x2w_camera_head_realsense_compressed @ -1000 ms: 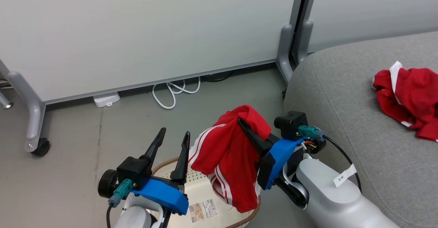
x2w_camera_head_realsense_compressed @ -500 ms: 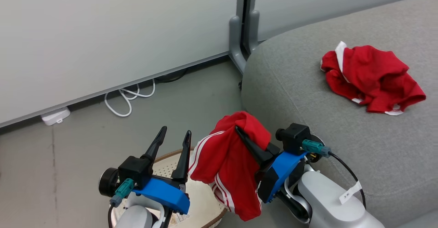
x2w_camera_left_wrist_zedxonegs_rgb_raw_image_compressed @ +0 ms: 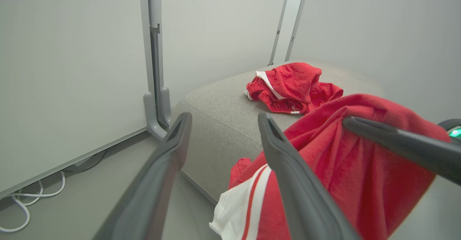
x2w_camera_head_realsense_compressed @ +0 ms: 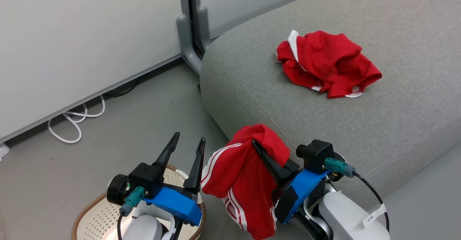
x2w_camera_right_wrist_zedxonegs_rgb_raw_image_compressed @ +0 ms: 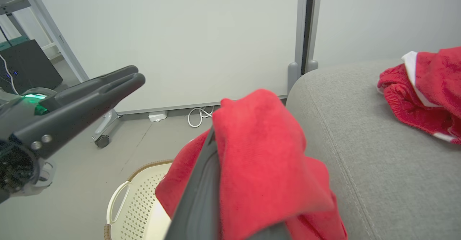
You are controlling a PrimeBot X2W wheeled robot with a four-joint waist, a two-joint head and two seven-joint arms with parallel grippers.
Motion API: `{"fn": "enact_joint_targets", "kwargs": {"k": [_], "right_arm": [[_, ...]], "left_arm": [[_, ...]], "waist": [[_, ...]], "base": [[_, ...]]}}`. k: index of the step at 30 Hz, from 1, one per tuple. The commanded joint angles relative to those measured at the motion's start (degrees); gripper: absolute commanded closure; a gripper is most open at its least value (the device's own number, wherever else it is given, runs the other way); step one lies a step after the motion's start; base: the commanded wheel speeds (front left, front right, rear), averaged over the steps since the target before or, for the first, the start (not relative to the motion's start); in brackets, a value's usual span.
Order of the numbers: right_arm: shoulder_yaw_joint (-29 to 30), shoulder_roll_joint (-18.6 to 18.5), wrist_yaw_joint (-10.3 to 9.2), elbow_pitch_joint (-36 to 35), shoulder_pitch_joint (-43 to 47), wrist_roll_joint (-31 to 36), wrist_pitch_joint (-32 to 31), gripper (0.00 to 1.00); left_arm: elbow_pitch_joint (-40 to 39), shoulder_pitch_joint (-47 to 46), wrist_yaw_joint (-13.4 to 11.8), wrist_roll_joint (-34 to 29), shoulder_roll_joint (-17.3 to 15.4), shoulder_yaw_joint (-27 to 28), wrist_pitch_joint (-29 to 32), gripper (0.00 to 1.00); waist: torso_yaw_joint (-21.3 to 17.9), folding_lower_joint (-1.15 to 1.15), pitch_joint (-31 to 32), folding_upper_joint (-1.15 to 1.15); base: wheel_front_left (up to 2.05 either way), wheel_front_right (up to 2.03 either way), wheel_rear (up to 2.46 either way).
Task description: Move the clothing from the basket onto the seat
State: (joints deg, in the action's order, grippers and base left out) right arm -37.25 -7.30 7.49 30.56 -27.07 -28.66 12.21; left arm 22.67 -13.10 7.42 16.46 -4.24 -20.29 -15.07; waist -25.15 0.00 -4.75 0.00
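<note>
My right gripper (x2w_camera_head_realsense_compressed: 256, 143) is shut on a red garment with white stripes (x2w_camera_head_realsense_compressed: 245, 182), which hangs off its fingers above the floor by the grey seat's (x2w_camera_head_realsense_compressed: 360, 125) front corner. In the right wrist view that clothing (x2w_camera_right_wrist_zedxonegs_rgb_raw_image_compressed: 263, 161) drapes over the dark finger (x2w_camera_right_wrist_zedxonegs_rgb_raw_image_compressed: 201, 193). A second red garment (x2w_camera_head_realsense_compressed: 326, 63) lies crumpled on the seat. My left gripper (x2w_camera_head_realsense_compressed: 189, 137) stands open and holds nothing, just left of the held garment, above the cream basket (x2w_camera_head_realsense_compressed: 97, 214). The left wrist view looks between its fingers (x2w_camera_left_wrist_zedxonegs_rgb_raw_image_compressed: 225, 117) at the seat (x2w_camera_left_wrist_zedxonegs_rgb_raw_image_compressed: 223, 110).
Grey partition panels (x2w_camera_head_realsense_compressed: 90, 35) on a metal post (x2w_camera_head_realsense_compressed: 191, 42) stand behind the seat's left end. A white cable (x2w_camera_head_realsense_compressed: 75, 121) coils on the floor under the panel. A caster foot (x2w_camera_right_wrist_zedxonegs_rgb_raw_image_compressed: 102, 141) stands farther left.
The head camera has swung right, so the seat and the garment on it now sit nearer the middle and the basket lower left. Both grippers have swung along with the camera, the right one holding the garment.
</note>
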Motion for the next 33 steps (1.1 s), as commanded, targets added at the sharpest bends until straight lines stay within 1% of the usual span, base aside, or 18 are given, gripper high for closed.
{"fn": "enact_joint_targets", "kwargs": {"k": [1, 7, 16, 26, 33], "right_arm": [[0.4, 0.3, 0.01, -0.8, 1.0, 0.4, -0.2, 1.0], [2.3, 0.7, 0.01, -2.6, 2.8, 1.4, -1.0, 1.0], [6.1, 0.4, 0.01, -5.0, 6.0, 2.9, -1.8, 1.0], [7.9, 1.1, 0.01, -6.6, 7.4, 3.7, -2.9, 1.0], [10.1, 0.6, 0.01, -8.5, 1.9, 3.7, -3.2, 1.0]], "left_arm": [[0.1, -0.7, 0.1, -0.1, -0.4, -0.1, -0.1, 0.0], [0.5, -0.9, 0.1, 0.2, -0.8, -0.9, -0.1, 0.0], [1.2, -2.9, 0.1, 1.1, -1.4, -3.4, -0.1, 0.0], [1.4, -2.5, 0.1, 1.6, -1.8, -3.4, -0.1, 0.0], [0.4, -1.4, 0.1, 0.9, -2.3, -1.7, -0.1, 0.0]], "waist": [[-2.4, 0.0, -0.3, 0.0], [-5.9, 0.0, -0.4, 0.0], [-6.3, 0.0, -1.2, 0.0], [-6.1, 0.0, -1.2, 0.0], [-6.2, 0.0, -2.8, 0.0]], "base": [[0.0, 0.0, 0.0], [0.0, 0.0, 0.0], [0.0, 0.0, 0.0], [0.0, 0.0, 0.0], [0.0, 0.0, 0.0]]}}
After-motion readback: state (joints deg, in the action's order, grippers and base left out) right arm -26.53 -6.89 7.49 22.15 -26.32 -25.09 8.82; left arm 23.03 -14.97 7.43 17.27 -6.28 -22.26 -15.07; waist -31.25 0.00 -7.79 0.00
